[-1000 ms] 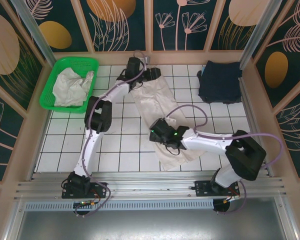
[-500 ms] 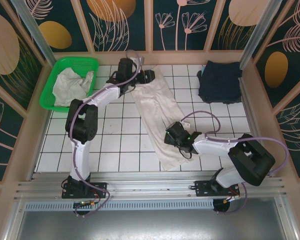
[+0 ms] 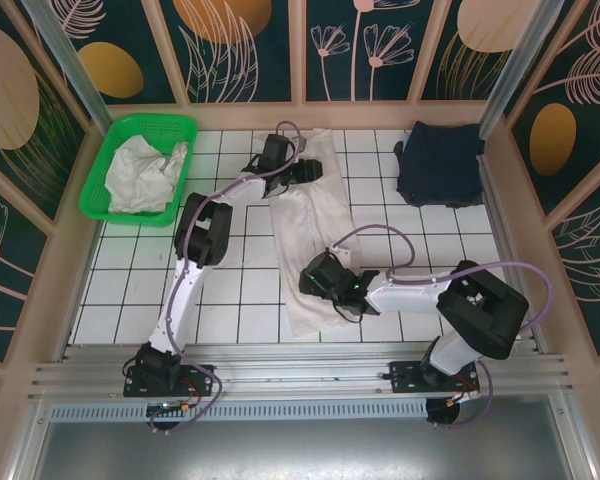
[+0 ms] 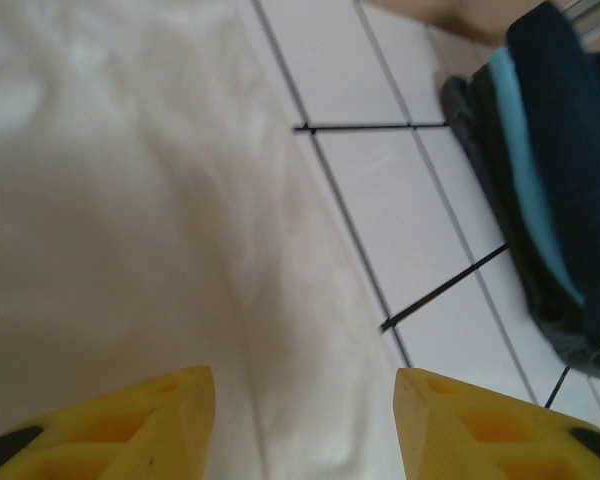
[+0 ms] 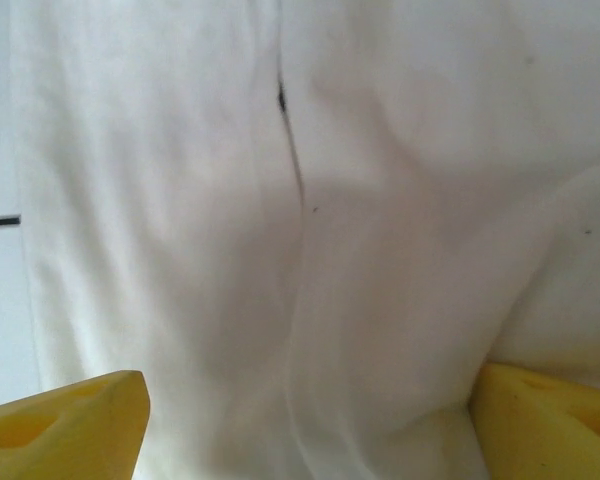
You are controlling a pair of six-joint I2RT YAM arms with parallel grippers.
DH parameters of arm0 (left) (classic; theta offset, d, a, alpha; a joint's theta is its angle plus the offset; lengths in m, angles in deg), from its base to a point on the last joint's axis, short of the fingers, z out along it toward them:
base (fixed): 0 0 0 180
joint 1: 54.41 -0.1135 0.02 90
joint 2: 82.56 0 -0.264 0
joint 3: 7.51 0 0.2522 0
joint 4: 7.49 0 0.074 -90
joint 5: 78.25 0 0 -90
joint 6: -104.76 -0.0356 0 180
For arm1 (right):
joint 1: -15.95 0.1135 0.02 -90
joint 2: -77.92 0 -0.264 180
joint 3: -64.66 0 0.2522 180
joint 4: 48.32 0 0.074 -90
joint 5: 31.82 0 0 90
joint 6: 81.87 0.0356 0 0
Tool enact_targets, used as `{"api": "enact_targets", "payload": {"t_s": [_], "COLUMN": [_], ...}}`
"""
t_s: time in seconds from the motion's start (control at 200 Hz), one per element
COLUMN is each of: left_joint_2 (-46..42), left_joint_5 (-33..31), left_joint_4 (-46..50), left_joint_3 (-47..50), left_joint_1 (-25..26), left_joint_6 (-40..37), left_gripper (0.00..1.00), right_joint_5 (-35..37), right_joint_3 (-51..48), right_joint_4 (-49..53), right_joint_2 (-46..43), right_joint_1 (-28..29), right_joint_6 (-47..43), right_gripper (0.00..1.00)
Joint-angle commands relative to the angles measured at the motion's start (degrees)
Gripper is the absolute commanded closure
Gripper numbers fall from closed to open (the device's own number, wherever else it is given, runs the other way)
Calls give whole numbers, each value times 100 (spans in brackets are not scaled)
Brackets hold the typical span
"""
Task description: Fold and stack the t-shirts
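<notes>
- My left gripper (image 3: 313,172) hovers low over the far end of the long off-white t-shirt (image 3: 310,230), which lies in a folded strip running from the back of the white-tiled table (image 3: 130,290) toward the near edge.
- From the left wrist, my yellow fingers (image 4: 170,410) stand apart with a clear gap between them and nothing pinched; the pale cloth lies beneath them, and its edge runs along a dark tile seam.
- My right gripper (image 3: 307,279) sits over the near end of the same shirt, close to its left edge.
- From the right wrist, those jaws stand spread wide, one yellow fingertip (image 5: 70,420) at each lower corner, with wrinkled off-white fabric and one long crease between them; I grasp nothing there.
- The dark navy t-shirt (image 3: 440,160) rests folded at the table's far right corner, well apart from the pale shirt; the left wrist camera catches its edge with a light blue band.
- More crumpled off-white t-shirts (image 3: 145,175) fill the green mesh basket (image 3: 145,118) at the far left.
</notes>
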Motion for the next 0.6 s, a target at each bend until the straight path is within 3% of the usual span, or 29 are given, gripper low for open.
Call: {"api": "enact_targets", "payload": {"t_s": [0.0, 0.1, 0.22, 0.385, 0.596], "left_joint_2": [435, 618, 203, -979, -2566], "left_joint_5": [434, 744, 813, 198, -159], "left_joint_4": [8, -175, -269, -84, -681], "left_joint_3": [-674, -1179, -937, 155, 2090], "left_joint_1": [-71, -89, -89, -54, -46], "left_joint_6": [348, 642, 566, -203, -415], "left_gripper": [49, 50, 49, 39, 31], "right_joint_5": [-553, -553, -280, 55, 2], "right_joint_3": [19, -298, -652, -1205, -1642], "right_joint_4": [388, 608, 1151, 2262, 2744], "right_joint_2": [-4, -498, -1334, -2180, -2821], "right_joint_1": [42, 73, 199, 203, 331], "right_joint_6": [290, 635, 984, 1736, 2296], "right_gripper": [15, 15, 15, 16, 21]}}
